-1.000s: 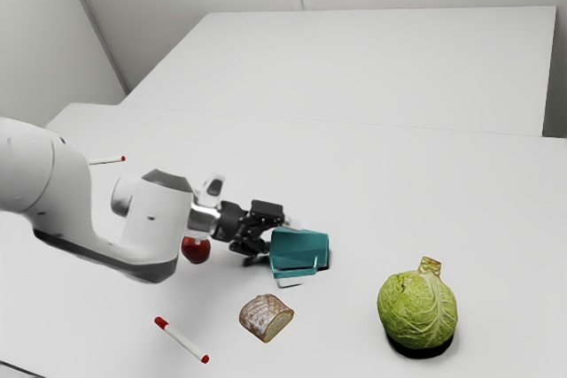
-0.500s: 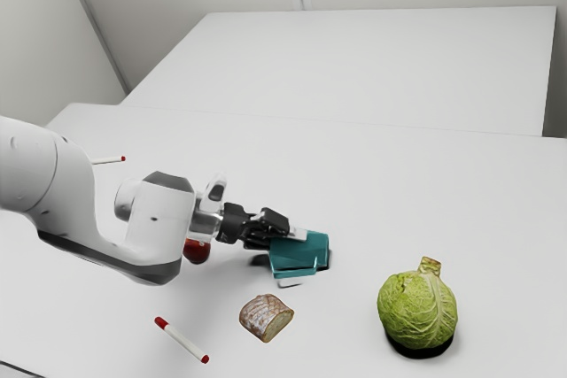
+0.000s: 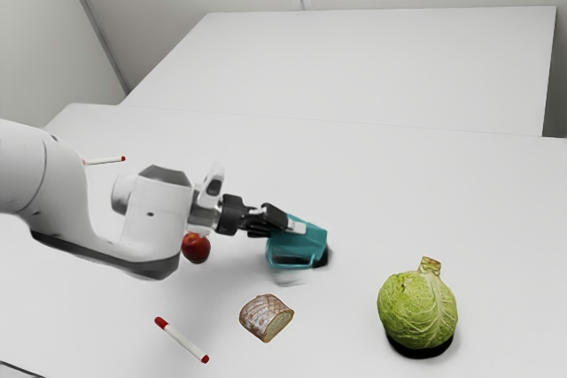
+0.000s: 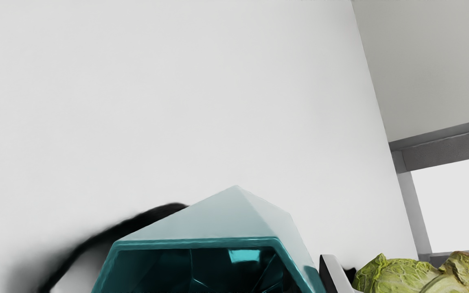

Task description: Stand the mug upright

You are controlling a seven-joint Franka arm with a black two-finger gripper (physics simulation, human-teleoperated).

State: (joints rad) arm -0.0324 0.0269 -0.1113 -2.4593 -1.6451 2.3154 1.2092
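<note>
Clearly, the mug is tipped over, right at the gripper

The mug (image 3: 307,243) is a glossy teal, and it is not upright: it leans over on the table (image 3: 407,192), with its mouth turned toward the hand. Its walls are cut into flat, angular facets that meet in sharp edges. In the wrist view the outer faces catch so much light that they look pale, nearly grey-blue, while the rim makes a deeper teal band with crisp corners. Inside, the mug goes very dark, crossed by thin bright lines and one vivid turquoise patch of reflected light. In the exterior view a narrow teal bar runs along the side nearest the camera; whether that is the handle or not, I can't tell. A black shadow lies close by the mug's far end, toward the exterior view's right. Whether its whole side rests on the table is also unclear.

The gripper (image 3: 296,228) is up against the mug; whether it is clamped on it or not, I can't tell.

Around them, the bread (image 3: 266,317) sits nearer the exterior camera, the cabbage (image 3: 418,310) stands off toward the exterior view's right, and the apple (image 3: 196,248) lies near the arm (image 3: 158,219). One marker (image 3: 182,340) lies near the bread.
</note>
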